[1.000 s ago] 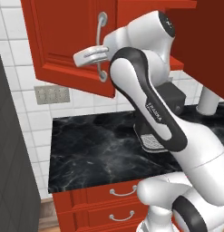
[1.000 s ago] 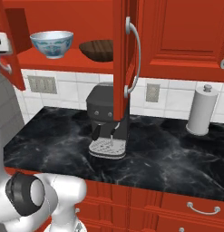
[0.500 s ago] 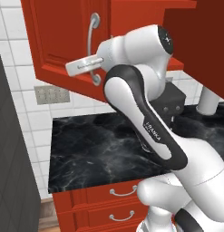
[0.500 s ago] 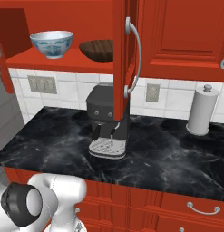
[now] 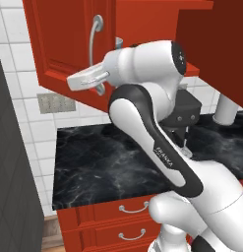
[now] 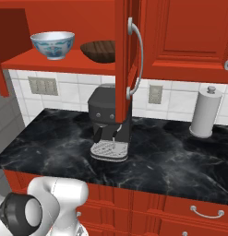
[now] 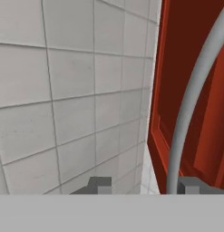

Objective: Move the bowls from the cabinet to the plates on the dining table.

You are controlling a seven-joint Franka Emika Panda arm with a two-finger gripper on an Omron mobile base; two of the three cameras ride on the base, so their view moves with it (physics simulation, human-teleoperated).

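Cabinet [image 6: 180, 41] door [image 5: 74, 49] wider; end effector [image 5: 83, 80] lower.

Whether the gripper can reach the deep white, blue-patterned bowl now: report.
Probably not directly: the gripper straddles the curved silver handle on the outer face of the open red cabinet door, which seems to stand between it and the white bowl.

You have two bowls on the cabinet shelf [image 6: 64, 60]: one white bowl with blue pattern [image 6: 52, 44] and one dark wooden bowl [image 6: 98, 50]. One coffee machine [image 6: 109, 122] and one paper towel roll [image 6: 206, 113] stand on the one black marble surface [image 6: 180, 161]. You can count two wall outlets [image 6: 43, 85] and four drawer handles [image 6: 207, 213] across the base views.
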